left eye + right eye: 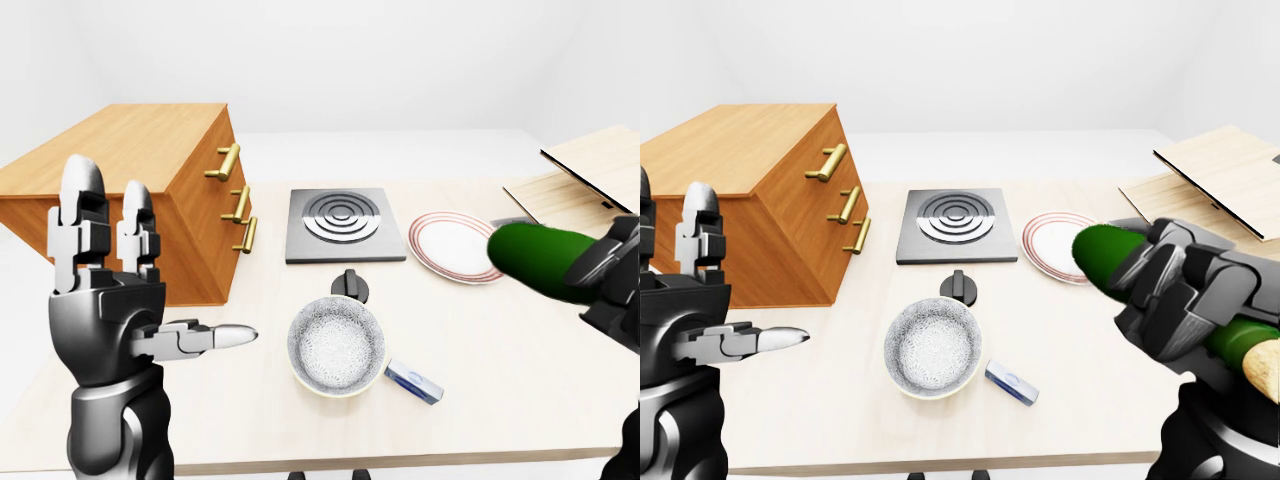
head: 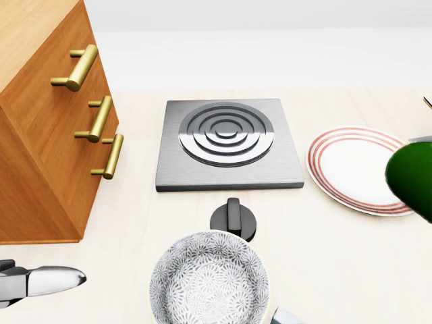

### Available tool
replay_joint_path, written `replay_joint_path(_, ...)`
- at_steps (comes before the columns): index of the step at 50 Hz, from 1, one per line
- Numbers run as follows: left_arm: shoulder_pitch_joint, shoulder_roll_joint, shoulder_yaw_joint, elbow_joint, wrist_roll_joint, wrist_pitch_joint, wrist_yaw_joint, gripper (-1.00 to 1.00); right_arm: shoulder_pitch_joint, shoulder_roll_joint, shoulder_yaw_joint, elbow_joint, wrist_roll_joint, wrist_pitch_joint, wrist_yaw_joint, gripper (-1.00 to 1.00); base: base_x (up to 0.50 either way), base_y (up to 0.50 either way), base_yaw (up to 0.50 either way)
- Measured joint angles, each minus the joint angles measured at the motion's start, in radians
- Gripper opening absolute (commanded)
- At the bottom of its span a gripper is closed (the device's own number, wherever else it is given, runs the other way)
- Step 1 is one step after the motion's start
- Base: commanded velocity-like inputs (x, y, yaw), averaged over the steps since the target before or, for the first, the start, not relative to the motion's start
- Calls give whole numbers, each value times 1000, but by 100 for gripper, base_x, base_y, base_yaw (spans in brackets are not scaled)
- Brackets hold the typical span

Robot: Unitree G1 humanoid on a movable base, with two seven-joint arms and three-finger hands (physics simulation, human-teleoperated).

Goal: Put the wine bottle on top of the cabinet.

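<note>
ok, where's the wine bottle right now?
The wine bottle is in the right hand, held off the table at the right of the right-eye view, lying nearly level with its base end toward the striped plate.
</note>
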Motion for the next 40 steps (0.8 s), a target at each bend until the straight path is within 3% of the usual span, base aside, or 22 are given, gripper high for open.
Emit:
replay_joint_path(27,-2,1,-1,18,-1,0,0,100,-195,-198,62,-12,191,0,-207,-100,0,0,0)
replay_joint_path(40,-8,4,4,15,-7,0,3,100,-299,-218,99,-12,188,0,-219,-100,0,0,0)
